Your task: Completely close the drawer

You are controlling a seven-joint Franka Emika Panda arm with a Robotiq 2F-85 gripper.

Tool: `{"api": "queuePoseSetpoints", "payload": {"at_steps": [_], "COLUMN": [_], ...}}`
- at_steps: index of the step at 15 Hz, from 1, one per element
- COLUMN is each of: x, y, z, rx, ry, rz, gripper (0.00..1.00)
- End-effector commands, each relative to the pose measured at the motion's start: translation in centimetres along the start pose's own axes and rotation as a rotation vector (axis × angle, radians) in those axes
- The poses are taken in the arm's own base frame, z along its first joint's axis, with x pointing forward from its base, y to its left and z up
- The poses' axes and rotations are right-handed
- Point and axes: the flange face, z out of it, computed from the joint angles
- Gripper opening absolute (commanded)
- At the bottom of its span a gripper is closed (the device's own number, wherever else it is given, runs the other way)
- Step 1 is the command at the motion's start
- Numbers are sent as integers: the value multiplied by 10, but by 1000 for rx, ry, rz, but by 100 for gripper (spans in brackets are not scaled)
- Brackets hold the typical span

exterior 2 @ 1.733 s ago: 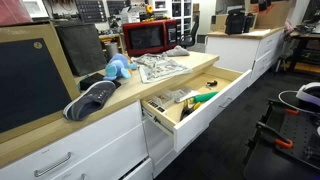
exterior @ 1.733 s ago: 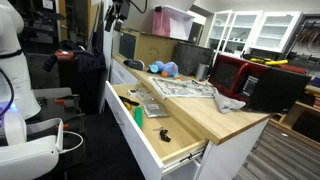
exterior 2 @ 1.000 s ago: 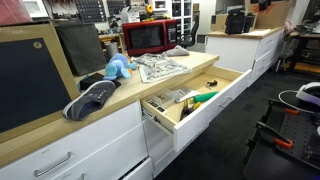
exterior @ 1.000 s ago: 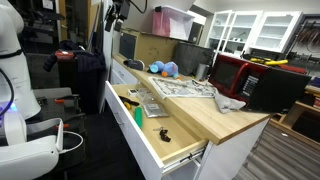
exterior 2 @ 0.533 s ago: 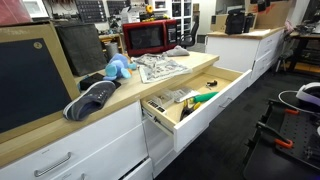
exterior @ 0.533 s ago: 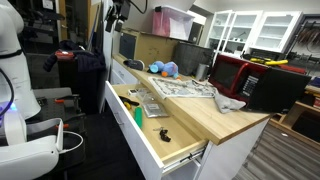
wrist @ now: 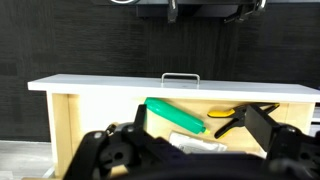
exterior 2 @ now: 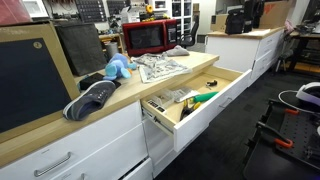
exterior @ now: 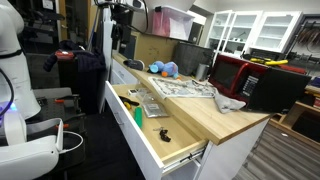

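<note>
The drawer (exterior: 141, 140) stands pulled far out from under the wooden countertop; it also shows in an exterior view (exterior 2: 222, 104). In the wrist view I look at its white front panel (wrist: 120, 84) with the small metal handle (wrist: 180, 78). Its cream inside holds a green tube (wrist: 175, 117), yellow-and-black pliers (wrist: 235, 118) and a paper packet. My gripper (wrist: 200, 132) is open and empty, apart from the drawer, its two fingers framing the drawer's inside. The arm (exterior: 118, 22) hangs high by the open drawer, and shows small in an exterior view (exterior 2: 250, 14).
On the countertop (exterior: 215, 118) lie newspapers (exterior: 181, 88), a blue soft toy (exterior: 165, 69), a grey cloth (exterior: 229, 102) and a red microwave (exterior: 254, 80). A grey slipper (exterior 2: 92, 98) lies on the counter. A white machine (exterior: 14, 90) stands on a black stand beside the drawer.
The arm has moved down and comes further into both exterior views. The drawer has not moved.
</note>
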Motion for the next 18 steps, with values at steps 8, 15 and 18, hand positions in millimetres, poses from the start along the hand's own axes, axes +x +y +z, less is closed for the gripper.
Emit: {"api": "queuePoseSetpoints", "payload": {"at_steps": [8, 15, 18], "x": [-19, -6, -14], "y": [52, 69, 75], "z": [136, 214, 247], "rx": [60, 42, 47], "ry": [244, 226, 164], "rz": [100, 135, 149], "gripper": [100, 100, 100]}}
